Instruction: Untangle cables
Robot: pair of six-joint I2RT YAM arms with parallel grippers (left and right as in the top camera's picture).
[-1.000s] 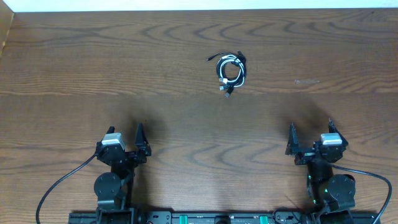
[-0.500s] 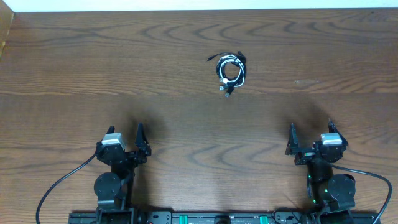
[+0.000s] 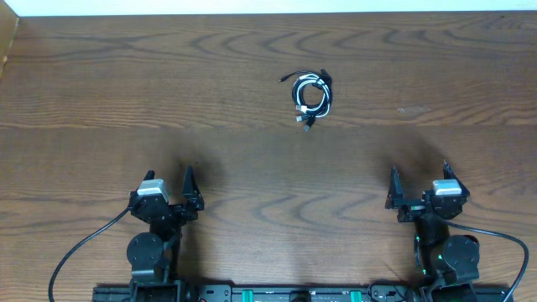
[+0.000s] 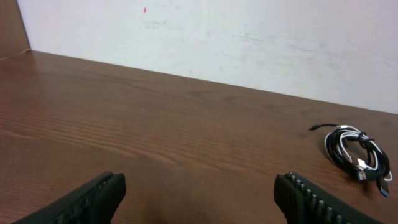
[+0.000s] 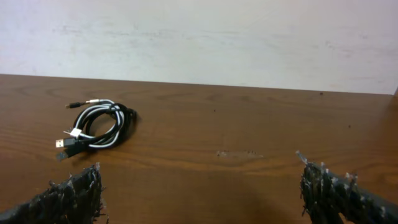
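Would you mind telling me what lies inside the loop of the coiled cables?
Only bare wooden table shows inside the loop of the cables. Whatever lies directly beneath the overlapping black and white strands is covered.

Your cables: one black, one white, coiled together in a single small loop.
Pose you saw: lay flat, plug ends sticking out.

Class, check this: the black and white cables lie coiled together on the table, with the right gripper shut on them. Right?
No: the right gripper is open, far from the cables, which do lie coiled together on the table. See the overhead view.
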